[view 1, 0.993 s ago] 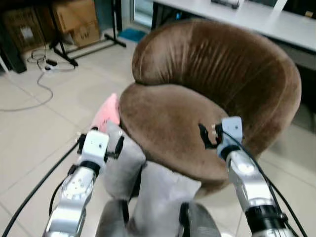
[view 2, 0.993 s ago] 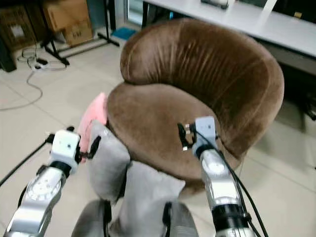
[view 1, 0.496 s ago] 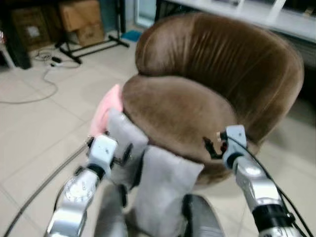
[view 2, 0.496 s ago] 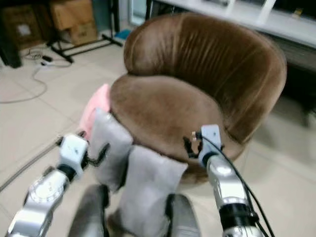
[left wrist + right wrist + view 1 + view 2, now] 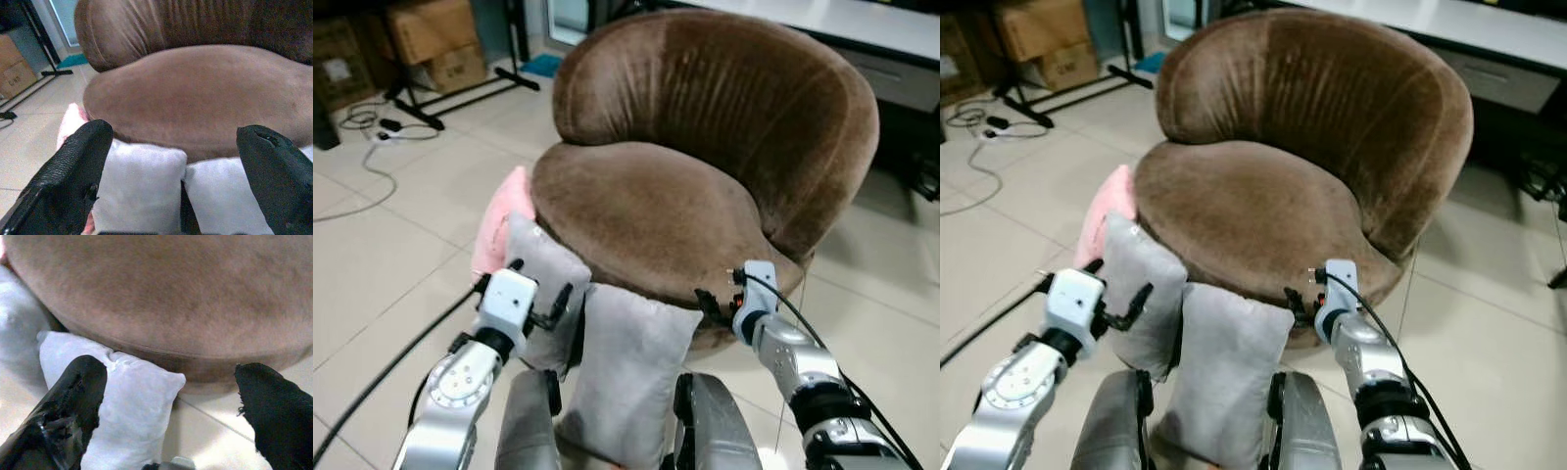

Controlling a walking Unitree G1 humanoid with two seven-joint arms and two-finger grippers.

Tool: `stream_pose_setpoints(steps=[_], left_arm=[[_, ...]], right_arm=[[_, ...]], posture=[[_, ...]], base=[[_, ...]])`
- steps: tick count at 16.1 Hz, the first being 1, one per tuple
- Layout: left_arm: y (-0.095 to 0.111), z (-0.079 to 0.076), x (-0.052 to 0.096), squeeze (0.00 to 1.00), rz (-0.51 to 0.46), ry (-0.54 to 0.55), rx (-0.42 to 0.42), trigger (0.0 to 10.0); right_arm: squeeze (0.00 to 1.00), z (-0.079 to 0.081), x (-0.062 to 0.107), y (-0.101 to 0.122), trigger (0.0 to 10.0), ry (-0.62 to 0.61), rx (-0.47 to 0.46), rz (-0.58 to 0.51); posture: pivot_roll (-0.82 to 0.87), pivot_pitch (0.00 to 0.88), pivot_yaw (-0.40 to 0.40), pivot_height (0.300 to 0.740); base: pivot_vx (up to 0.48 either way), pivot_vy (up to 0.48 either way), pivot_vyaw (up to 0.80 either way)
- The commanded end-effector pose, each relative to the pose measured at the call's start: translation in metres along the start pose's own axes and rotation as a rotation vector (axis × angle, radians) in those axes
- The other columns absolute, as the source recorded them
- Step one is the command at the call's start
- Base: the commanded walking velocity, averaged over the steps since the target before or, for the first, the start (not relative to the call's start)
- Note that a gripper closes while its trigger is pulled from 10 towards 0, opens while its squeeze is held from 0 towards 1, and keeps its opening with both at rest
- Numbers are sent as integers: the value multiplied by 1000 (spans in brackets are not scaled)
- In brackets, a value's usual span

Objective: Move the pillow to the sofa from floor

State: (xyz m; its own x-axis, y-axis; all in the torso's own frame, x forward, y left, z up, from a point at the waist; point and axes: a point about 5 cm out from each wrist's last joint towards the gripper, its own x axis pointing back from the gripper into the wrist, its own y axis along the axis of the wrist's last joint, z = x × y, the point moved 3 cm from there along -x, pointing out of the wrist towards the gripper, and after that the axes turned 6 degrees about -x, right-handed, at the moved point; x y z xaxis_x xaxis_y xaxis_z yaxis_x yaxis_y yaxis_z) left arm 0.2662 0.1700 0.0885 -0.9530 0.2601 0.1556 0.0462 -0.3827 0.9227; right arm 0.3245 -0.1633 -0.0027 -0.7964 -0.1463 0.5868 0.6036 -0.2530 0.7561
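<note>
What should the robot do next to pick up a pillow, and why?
Probably lower the right gripper onto the nearer grey pillow. That pillow leans against the brown sofa on the floor, both grippers are open, and the left gripper is over the other grey pillow.

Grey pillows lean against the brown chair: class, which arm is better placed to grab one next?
Probably the right. The left claw, open, is over the farther grey pillow. The right claw, also open, is by the chair edge, beside the other pillow.
</note>
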Motion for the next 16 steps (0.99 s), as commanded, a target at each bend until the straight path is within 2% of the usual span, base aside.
stream_pose_setpoints(steps=[1, 3, 5, 7, 9, 12, 13, 16], left_arm=[[2, 5, 4, 0, -7, 5, -2, 10000], [6, 8, 9, 0, -11, -32, -9, 10000], [13, 7, 15, 0, -19, -57, -2, 10000], [20, 2, 28, 0, -26, -110, 15, 10000], [21, -4, 39, 0, -13, -193, -21, 10000], [28, 6, 48, 0, -2, -226, -52, 10000], [31, 10, 49, 0, -3, -226, -53, 10000], [47, 12, 59, 0, -33, -232, -55, 10000]], right_arm=[[1000, -3, -2, 6, 10000, -33, -57, -12], [1000, 3, -7, 6, 10000, -31, -84, -10], [1000, 9, -9, 3, 10000, -23, -107, -7], [1000, 11, -11, -5, 10000, -41, -130, -4], [1000, 11, -13, -7, 10000, -71, -137, -12], [1000, 15, -15, 8, 10000, -92, -148, -96], [0, 16, -16, 13, 10000, -89, -164, -131], [0, 22, -17, 11, 10000, -74, -195, -157]], posture=[[46, 8, -50, 573], [56, 80, -51, 573], [84, 115, -53, 573], [115, 145, -55, 573], [140, 181, -50, 573], [160, 237, -41, 573], [170, 249, -45, 573], [214, 263, -42, 573]], base=[[0, 0, 0], [0, 0, 0], [0, 0, 0], [0, 0, 0], [0, 0, 0], [0, 0, 0], [0, 0, 0], [0, 0, 0]])
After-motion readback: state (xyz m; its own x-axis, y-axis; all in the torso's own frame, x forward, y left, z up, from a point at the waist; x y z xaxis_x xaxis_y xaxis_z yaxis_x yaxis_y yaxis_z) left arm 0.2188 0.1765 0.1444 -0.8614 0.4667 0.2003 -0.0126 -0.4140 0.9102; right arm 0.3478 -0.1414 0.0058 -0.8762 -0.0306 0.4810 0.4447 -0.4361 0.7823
